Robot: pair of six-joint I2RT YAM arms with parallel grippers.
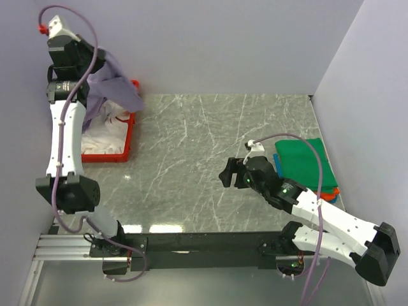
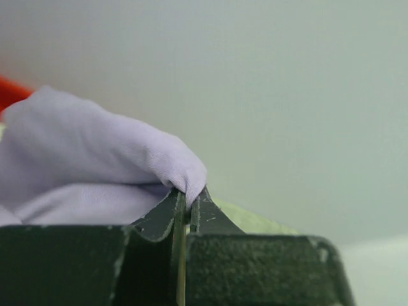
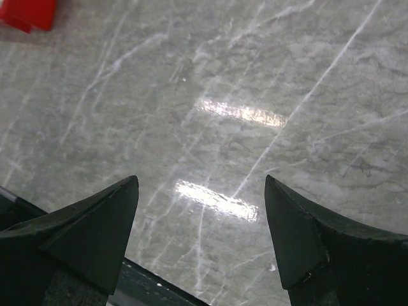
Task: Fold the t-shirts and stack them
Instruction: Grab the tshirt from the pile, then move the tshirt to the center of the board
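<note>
My left gripper (image 2: 189, 192) is shut on a fold of the pale lavender t-shirt (image 2: 95, 159). It holds the shirt (image 1: 115, 80) lifted above the red tray (image 1: 129, 141) at the back left, the cloth hanging down. A white t-shirt (image 1: 105, 134) lies in the tray. At the right, a green folded t-shirt (image 1: 303, 162) tops a stack with blue (image 1: 278, 166) and orange (image 1: 329, 191) edges showing under it. My right gripper (image 1: 231, 173) (image 3: 201, 185) is open and empty over the bare marble table, left of the stack.
Grey walls close the table at the back and both sides. A corner of the red tray (image 3: 29, 14) shows at the top left of the right wrist view. The dark front rail (image 1: 204, 242) runs along the near edge.
</note>
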